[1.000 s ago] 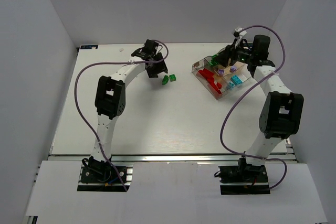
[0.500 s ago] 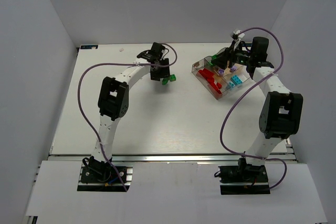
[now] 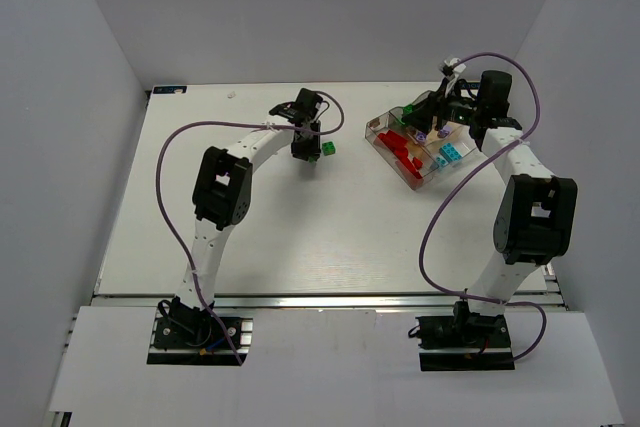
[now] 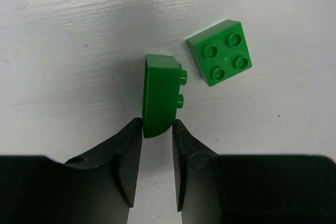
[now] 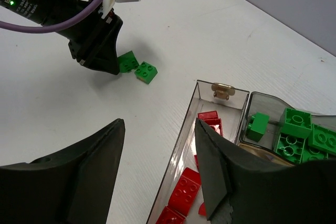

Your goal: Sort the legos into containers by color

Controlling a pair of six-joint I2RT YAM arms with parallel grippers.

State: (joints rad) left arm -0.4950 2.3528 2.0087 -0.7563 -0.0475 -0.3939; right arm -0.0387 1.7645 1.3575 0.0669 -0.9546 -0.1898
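Left pincer [image 4: 157, 125]: nearly together and clamped on the sideways green brick [image 4: 159, 95]. In the left wrist view both fingertips [image 4: 135, 129] press against the flat faces of its near end. The brick lies on its side on the white desk [image 3: 300, 237], studs pointing to the right of that view.

A second green brick [image 4: 219, 52], square with four studs up, lies flat on the desk just beside the clamped one, on its stud side. A narrow gap shows between the two. The pincer does not touch this second brick. Both bricks lie well apart from the tray [image 5: 231, 108], to its left in the top view.

Right pincer [image 5: 159, 124]: fingers wide apart, nothing between them. It hangs above the end of the tray nearest the two loose bricks, over the tray's back part, at the green bricks' compartment. No contact with tray or contents is visible.

Tray contents: red bricks [image 5: 185, 187] lie in the long compartment to the front left of the right pincer. Green bricks [image 5: 296, 124] fill the neighbouring compartment. Cyan bricks [image 3: 451, 153] sit in a compartment on the tray's near right side in the top view.
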